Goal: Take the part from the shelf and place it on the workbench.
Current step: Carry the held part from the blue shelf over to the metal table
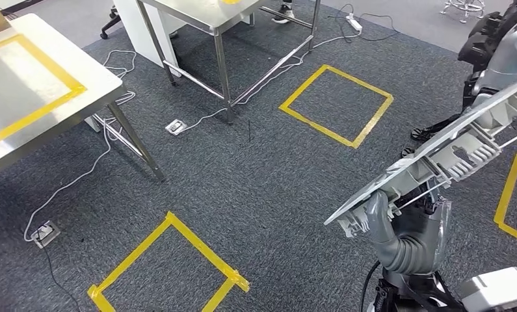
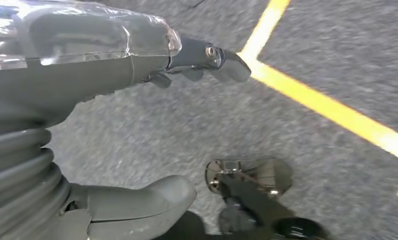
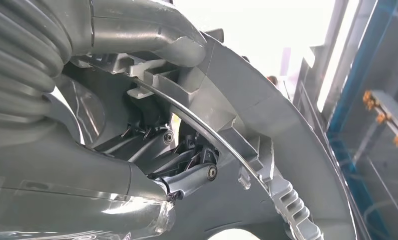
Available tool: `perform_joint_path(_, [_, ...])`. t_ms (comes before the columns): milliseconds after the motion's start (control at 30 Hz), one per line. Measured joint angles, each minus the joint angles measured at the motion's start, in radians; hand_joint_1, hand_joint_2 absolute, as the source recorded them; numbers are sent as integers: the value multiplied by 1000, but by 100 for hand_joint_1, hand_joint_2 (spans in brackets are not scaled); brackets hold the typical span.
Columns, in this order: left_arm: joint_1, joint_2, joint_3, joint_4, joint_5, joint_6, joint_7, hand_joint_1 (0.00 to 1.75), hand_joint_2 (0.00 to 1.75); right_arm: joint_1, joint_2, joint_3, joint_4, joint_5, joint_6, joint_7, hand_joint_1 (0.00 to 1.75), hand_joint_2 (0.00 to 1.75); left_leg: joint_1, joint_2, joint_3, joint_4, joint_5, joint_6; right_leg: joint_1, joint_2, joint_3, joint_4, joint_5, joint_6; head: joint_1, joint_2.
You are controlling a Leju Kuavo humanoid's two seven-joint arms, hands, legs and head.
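The right hand (image 1: 398, 224) is gripping the long grey ribbed plastic part (image 1: 437, 156) at lower right; the left hand (image 2: 136, 55) is hanging empty, fingers extended. Carrying step: next, approaching the steel workbench (image 1: 21, 84) at upper left.

The part (image 1: 437, 156), a long grey-white plastic panel with ribbed moulding and clips on its underside, is hanging tilted above the carpet, its low end resting in the right hand (image 1: 389, 224).
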Motion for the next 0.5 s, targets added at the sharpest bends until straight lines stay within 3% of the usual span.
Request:
perform_joint_path(67, [2, 0, -1, 0, -7, -3, -1, 0, 175, 0, 4, 3, 0, 4, 0, 3, 175, 175, 2, 8, 46, -91, 60, -2, 0, -22, 3, 0, -3, 5, -10, 0])
perform_joint_path(133, [1, 1, -1, 0, -15, -2, -12, 0, 175, -1, 7, 5, 0, 7, -2, 4, 175, 175, -1, 53, 117, -226, 111, 2, 2, -39, 9, 1, -8, 13, -19, 0])
perform_joint_path(200, [1, 1, -2, 0, -24, -1, -19, 0, 175, -1, 11, 9, 1, 5, -6, 4, 175, 175, -8, 84, 145, -282, 124, 16, 6, -51, 13, 1, -11, 23, -22, 0])
perform_joint_path(300, [1, 2, -3, 0, -39, 0, -20, 0, 175, -1, 16, 16, 5, -2, -16, 2, 175, 175, -11, 61, 144, -285, 129, 39, 3, -66, 19, 0, -16, 39, -18, 0])
perform_joint_path(367, [0, 3, -4, 0, -45, 0, -19, 0, 175, 2, 18, 18, 7, -3, -25, 0, 175, 175, -8, 38, 148, -289, 133, 51, -1, -35, 4, 42, -51, 48, -12, 0])
perform_joint_path(433, [-2, 3, -5, 0, -47, 0, -17, 0, 175, 7, 18, 21, 8, -3, -30, -1, 175, 175, -9, 17, 149, -290, 134, 60, -2, 11, -51, 169, -118, 52, 5, 0])
perform_joint_path(500, [-2, 3, -6, 0, -47, 0, -15, 0, 175, 10, 18, 25, 10, -3, -33, -1, 175, 175, -14, -7, 150, -289, 133, 65, -1, 26, -115, 298, -162, 49, 20, 0])
